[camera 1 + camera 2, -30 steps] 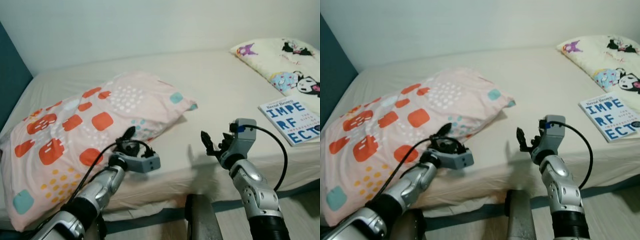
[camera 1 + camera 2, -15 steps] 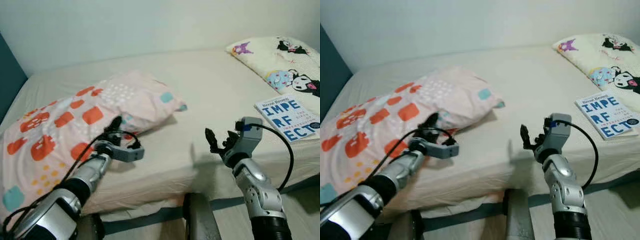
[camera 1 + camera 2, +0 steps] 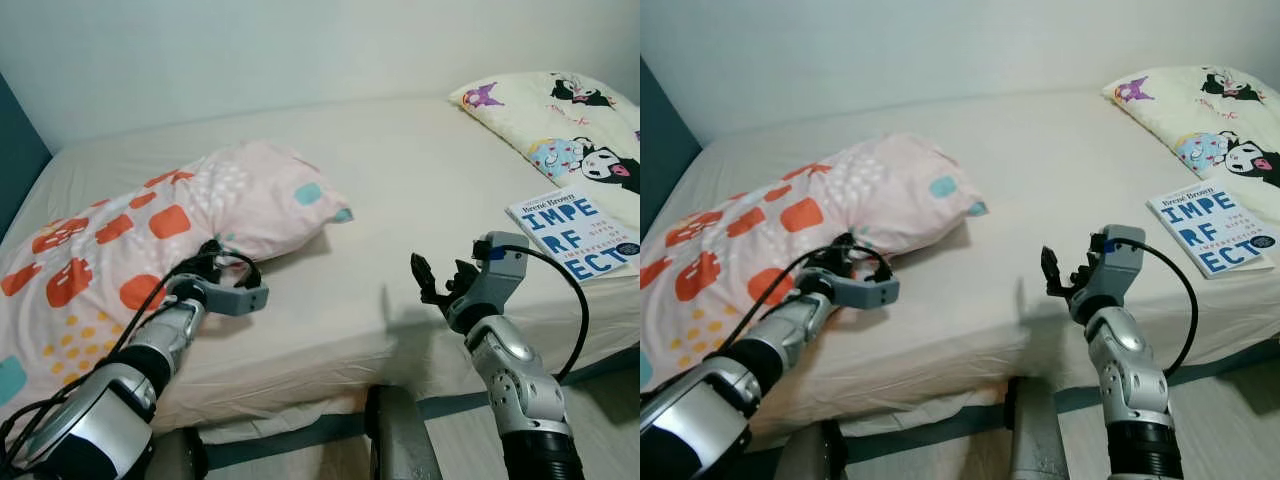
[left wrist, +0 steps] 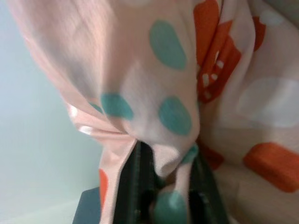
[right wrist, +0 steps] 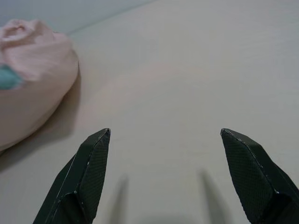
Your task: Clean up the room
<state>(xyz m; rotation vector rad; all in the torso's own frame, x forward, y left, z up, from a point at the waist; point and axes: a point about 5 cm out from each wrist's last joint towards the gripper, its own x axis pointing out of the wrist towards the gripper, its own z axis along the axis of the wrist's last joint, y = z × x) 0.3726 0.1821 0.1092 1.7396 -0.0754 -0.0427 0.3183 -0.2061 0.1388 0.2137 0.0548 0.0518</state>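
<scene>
Our pillow lies on the left side of the bed, its near edge pinched in our left gripper, while our right gripper hovers wide apart over bare sheet, book to its right.

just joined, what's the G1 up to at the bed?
The left tool is shut on the edge of the pink patterned pillow, which lies on the left part of the bed; fabric is bunched between its fingers in the left wrist view. The right tool hangs open over bare sheet, holding nothing. A book and a cartoon-print pillow lie untouched at the bed's right side.
</scene>
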